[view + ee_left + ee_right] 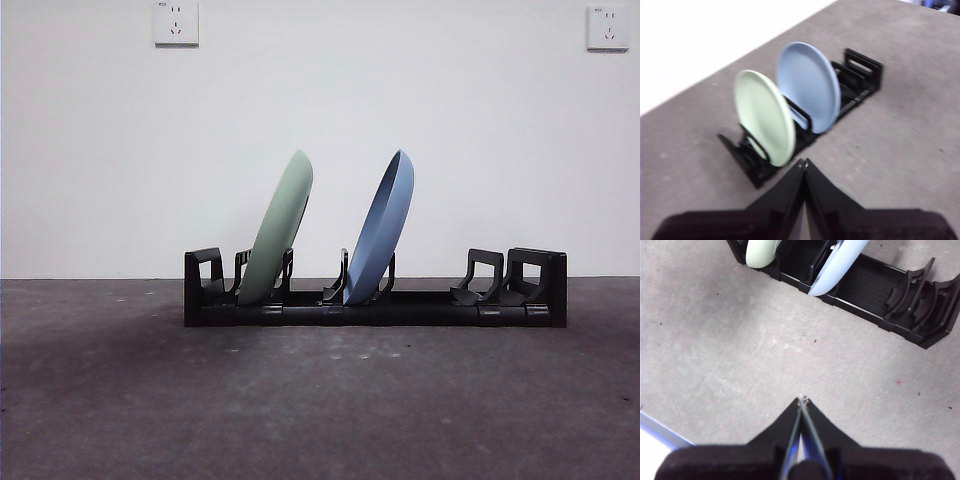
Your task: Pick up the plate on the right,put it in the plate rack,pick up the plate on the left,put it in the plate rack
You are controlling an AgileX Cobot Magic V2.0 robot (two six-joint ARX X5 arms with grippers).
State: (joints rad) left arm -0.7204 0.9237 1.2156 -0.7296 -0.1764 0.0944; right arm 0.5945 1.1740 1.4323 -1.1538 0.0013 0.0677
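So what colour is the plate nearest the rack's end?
Pale green plate, clearest in the front view.

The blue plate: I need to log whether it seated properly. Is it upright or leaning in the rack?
Leaning. The blue plate stands on edge between prongs of the plate rack, tilted like the green plate.

Left end effector [803, 162] of two matte black wedge-shaped jaws tapering to a thin tip, broad black base behind, right end effector [802, 400] alike, bluish sheen along its inner edges
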